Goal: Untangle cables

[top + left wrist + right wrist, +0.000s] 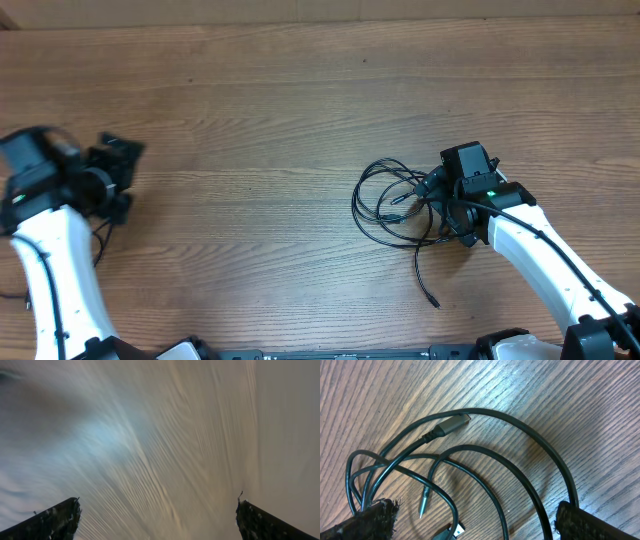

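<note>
Cables point(395, 203) sit in one tangled coil on the wooden table point(250, 100), right of centre, with another cable at the far left. Right gripper point(445, 210) is at the coil's right edge, fingers spread wide, loops and a grey plug point(451, 424) between them, nothing pinched. Left gripper point(120, 175) is also spread, far left, well apart from the coil; its wrist view is blurred.

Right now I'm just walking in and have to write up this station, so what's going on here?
A two-armed robot is working on a tangle of thin black cables on the wooden table. The right gripper sits low over the tangle, jaws wide open around several cords, gripping nothing yet. The left gripper is off at the table's left side, also open and empty. The cables lie looped over one another.
</note>
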Tool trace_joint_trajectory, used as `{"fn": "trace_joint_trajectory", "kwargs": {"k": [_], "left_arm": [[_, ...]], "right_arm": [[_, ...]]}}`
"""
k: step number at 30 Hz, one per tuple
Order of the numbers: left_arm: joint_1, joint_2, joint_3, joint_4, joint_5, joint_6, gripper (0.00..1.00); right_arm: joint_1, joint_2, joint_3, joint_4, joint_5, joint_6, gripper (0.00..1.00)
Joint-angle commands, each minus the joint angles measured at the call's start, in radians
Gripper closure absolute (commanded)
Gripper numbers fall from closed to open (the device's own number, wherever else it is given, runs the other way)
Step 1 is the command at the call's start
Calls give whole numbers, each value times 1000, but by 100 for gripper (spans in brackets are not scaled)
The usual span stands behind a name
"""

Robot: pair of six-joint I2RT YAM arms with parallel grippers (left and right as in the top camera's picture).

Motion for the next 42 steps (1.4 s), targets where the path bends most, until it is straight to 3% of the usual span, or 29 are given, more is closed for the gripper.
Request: {"fn": "trace_joint_trajectory", "kwargs": {"k": [1,12,18,23,26,27,29,35,42], "left_arm": [[-146,-13,16,12,8,97,0],[-569,-13,16,6,-137,156,1],[-699,-13,16,13,-192,161,0],[-752,-13,15,48,-191,262,0],[-801,-13,14,89,-191,332,0],[-815,-13,14,103,-191,352,0],[-849,-13,14,142,-191,401,0],[-957,29,14,265,-191,447,0],[-1073,149,14,373,-188,485,0]], "right_arm": [[-3,1,-3,3,3,-8,0],[-3,1,-3,9,3,-7,0],[-3,1,-3,28,-109,-7,0],[-3,1,-3,52,-179,-4,0],[-10,-9,19,49,-255,-82,14],[-12,-19,31,40,-266,-129,13],[-16,-44,63,-3,-267,-183,0],[-81,-190,231,-239,-206,-206,0],[-135,-376,293,-333,-206,-206,0]]}}
